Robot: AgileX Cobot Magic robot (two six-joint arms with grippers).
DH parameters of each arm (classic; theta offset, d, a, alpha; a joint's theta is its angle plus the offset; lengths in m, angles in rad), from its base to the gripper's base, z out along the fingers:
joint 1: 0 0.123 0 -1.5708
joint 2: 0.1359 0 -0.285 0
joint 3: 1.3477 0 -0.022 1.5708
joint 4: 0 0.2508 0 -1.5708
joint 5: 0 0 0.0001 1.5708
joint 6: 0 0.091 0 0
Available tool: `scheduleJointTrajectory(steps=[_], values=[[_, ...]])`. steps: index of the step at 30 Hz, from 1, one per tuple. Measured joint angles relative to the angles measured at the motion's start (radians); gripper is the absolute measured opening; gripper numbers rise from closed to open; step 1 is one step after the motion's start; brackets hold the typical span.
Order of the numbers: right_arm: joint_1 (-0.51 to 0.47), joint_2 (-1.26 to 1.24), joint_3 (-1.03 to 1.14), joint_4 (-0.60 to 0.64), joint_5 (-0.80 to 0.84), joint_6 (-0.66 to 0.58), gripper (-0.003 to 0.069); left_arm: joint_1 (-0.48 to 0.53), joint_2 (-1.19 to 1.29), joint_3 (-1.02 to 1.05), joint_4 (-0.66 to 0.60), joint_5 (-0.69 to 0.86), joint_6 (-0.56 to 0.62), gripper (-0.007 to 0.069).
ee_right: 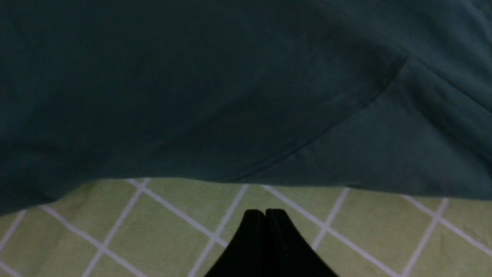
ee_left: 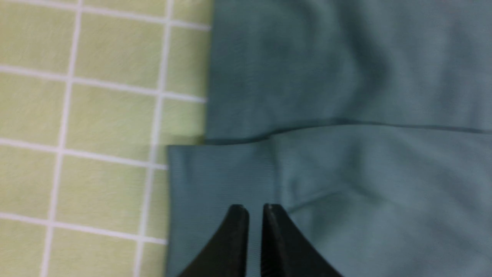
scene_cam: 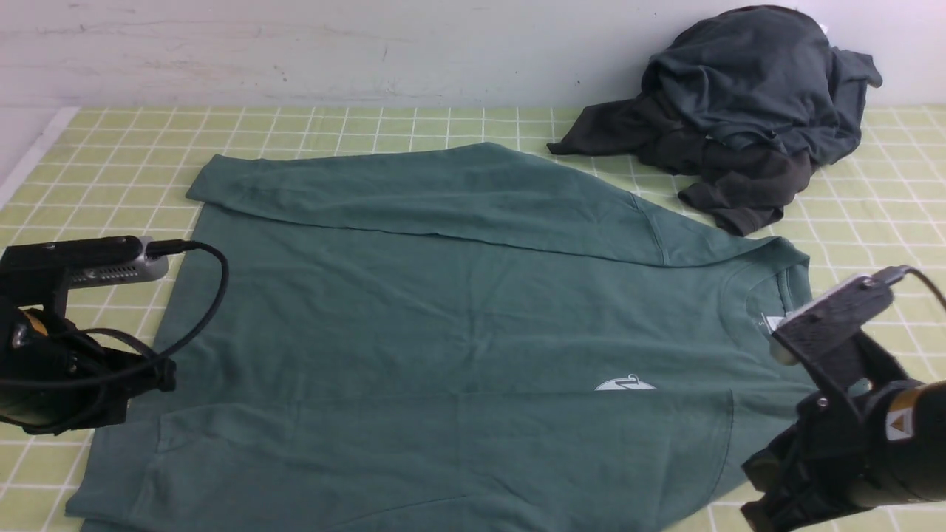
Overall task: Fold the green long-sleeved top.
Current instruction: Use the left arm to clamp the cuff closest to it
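Observation:
The green long-sleeved top (scene_cam: 443,318) lies flat on the checked cloth, with its neck and white tag (scene_cam: 772,323) to the right and its hem to the left. The white logo (scene_cam: 625,383) faces up. The far sleeve is folded across the body, and the near sleeve lies along the front edge. My left gripper (scene_cam: 164,377) is at the hem side. In the left wrist view it (ee_left: 255,209) is shut, holds nothing, and sits over a ribbed cuff (ee_left: 219,181). My right gripper (scene_cam: 761,484) is at the near right. In the right wrist view it (ee_right: 265,212) is shut over bare cloth just off the top's edge (ee_right: 269,115).
A heap of charcoal and slate-grey garments (scene_cam: 746,111) lies at the back right against the wall. The green-and-white checked tablecloth (scene_cam: 111,148) covers the table. Its left edge shows at the far left.

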Motion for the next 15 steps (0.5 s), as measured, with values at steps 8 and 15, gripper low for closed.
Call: scheduleJointTrajectory(steps=[8,15], values=[[0.009,0.018,-0.008,0.123,0.005,-0.117,-0.0014,0.087,0.172,-0.088,-0.005,0.042,0.034,0.0283],[0.009,0.018,-0.008,0.129,0.005,-0.124,-0.0014,0.084,0.262,-0.09,-0.042,0.013,0.031,0.023]])
